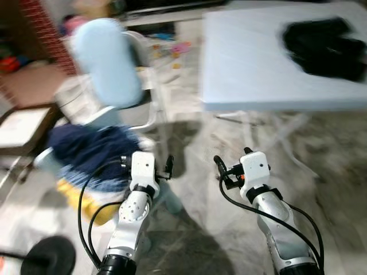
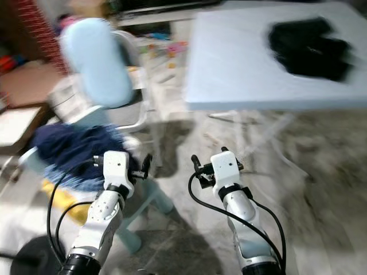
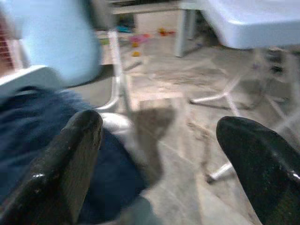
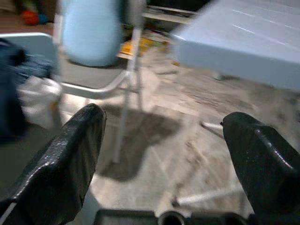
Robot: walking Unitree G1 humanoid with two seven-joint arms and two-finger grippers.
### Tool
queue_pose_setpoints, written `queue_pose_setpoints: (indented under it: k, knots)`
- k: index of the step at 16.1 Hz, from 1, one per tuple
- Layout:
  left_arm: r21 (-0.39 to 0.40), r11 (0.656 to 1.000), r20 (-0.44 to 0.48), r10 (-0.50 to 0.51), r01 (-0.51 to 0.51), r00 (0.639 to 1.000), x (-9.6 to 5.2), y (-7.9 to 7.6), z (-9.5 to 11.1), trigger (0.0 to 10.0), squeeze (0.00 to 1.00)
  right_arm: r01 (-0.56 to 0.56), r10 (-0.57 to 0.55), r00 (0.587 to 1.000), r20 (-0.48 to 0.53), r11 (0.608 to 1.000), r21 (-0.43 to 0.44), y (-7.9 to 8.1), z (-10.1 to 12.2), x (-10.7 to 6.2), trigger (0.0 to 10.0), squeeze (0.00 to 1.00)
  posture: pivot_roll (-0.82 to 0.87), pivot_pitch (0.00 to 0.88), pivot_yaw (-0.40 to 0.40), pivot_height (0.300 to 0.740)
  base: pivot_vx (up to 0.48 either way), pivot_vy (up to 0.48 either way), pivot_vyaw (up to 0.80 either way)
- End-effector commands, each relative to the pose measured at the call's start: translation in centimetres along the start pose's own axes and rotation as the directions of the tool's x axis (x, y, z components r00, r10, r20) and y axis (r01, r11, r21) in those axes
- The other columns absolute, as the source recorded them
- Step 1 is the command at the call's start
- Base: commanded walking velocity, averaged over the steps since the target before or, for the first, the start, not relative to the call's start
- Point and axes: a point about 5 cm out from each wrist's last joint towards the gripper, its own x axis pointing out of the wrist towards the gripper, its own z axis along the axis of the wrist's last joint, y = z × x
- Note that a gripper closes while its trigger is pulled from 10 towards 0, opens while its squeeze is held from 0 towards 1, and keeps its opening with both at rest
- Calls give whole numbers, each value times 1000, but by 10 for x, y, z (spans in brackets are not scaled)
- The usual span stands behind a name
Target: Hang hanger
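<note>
Currently both arms are raised in front of the body over marbled grey floor, nothing held. Left gripper has its fingers spread wide, gap between them clear; through it the wrist view looks at floor and the metal legs of a chair. Right gripper is likewise wide apart and holding nothing, facing the chair legs and the near edge of the table. Head views are motion-blurred. No hanger can be made out anywhere, so its position relative to either claw cannot be told. Nearest candidate items: a dark blue pile of clothes heaped on a low light-blue seat at the robot's left, just beside and below the left gripper, with something yellow under it. Behind that stands a chair with a pale blue backrest and a silver tube frame. A white folding table sits ahead and to the right, well apart from both grippers, with a black garment lying on its far right part. A small wooden side table is at the far left, a round black base sits on the floor near the lower-left corner, and small toys are scattered on the floor further back.
</note>
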Motion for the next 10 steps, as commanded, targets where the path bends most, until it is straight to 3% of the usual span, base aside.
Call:
queue_pose_setpoints:
  k: [1, 6, 10]
  knots:
    - [17, 999, -23, 38, -37, 999, -3, 14, -5, 10000, 0, -37, 37, 999, 17, 999, 19, 12, 4, 2, 10000, 0, -76, 100, 91, 740, 0, 394, 638]
    - [19, 1000, -48, 22, -21, 999, -3, 12, -10, 10000, 0, -31, 31, 999, 11, 999, 25, 11, 2, 2, 10000, 0, -76, 102, 92, 740, 0, 52, 99]
    - [-54, 995, -83, -92, 87, 992, -2, -2, -14, 10000, 0, -30, 29, 999, 13, 999, 24, 11, 3, 2, 10000, 0, -82, 108, 89, 740, 0, 0, 0]
